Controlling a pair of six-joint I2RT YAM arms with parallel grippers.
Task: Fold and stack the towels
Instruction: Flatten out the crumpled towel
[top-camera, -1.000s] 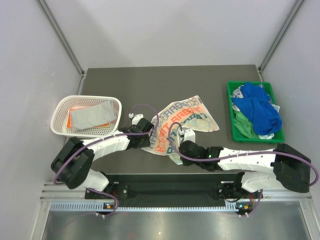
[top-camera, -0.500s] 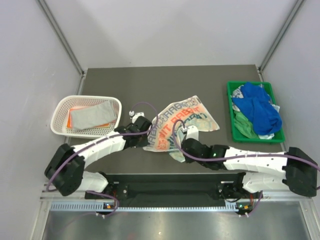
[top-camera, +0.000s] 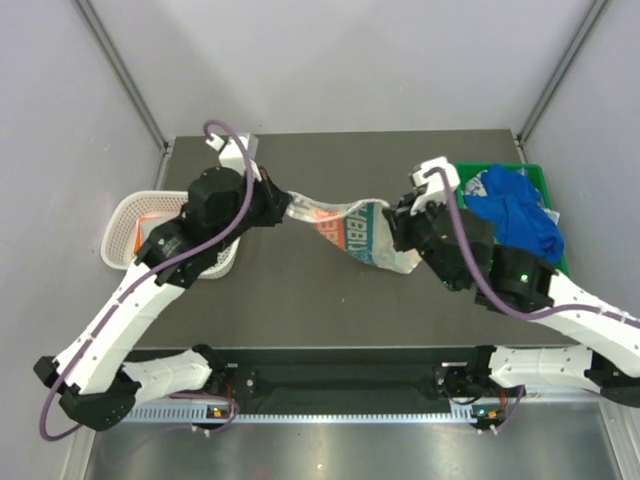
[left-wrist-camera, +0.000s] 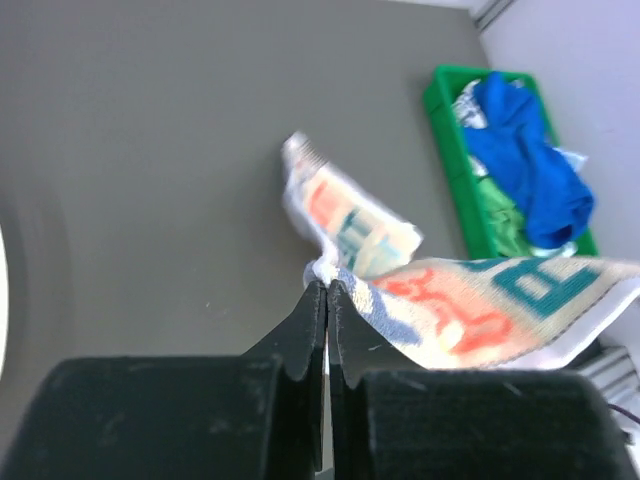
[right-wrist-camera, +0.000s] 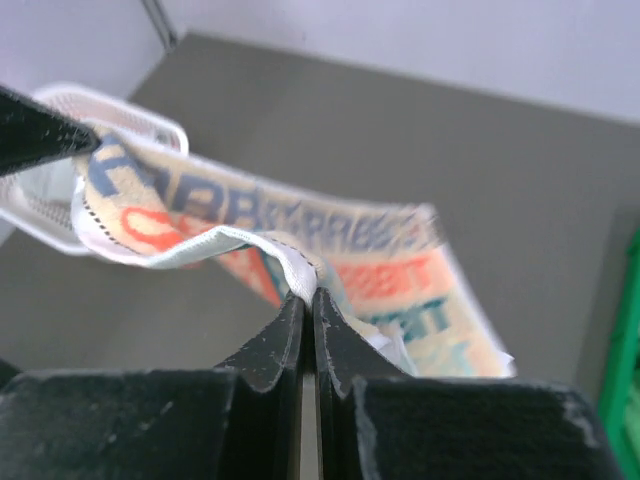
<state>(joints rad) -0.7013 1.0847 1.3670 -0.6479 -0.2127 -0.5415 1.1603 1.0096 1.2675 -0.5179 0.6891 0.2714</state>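
Two spots pinched: my left claw (top-camera: 284, 202) clamps one spot on the lettered towel (top-camera: 355, 228), right claw (top-camera: 402, 216) the other. I'm holding it slung above the desk (top-camera: 300, 300), long axis running crosswise to the line between the claws, middle sagging.

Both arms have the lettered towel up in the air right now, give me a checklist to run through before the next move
1. Left gripper grip on the lettered towel: ok, jaws shut on its edge.
2. Right gripper grip: ok, jaws shut on a bunched bit of hem.
3. Towel stretched flat between the two grippers: not ok, it sags and twists in the middle.
4. Lowest fold hanging free of the table: cannot tell from these views.
5. Towel away from the basket and the green bin: ok, it hangs over the table between them.
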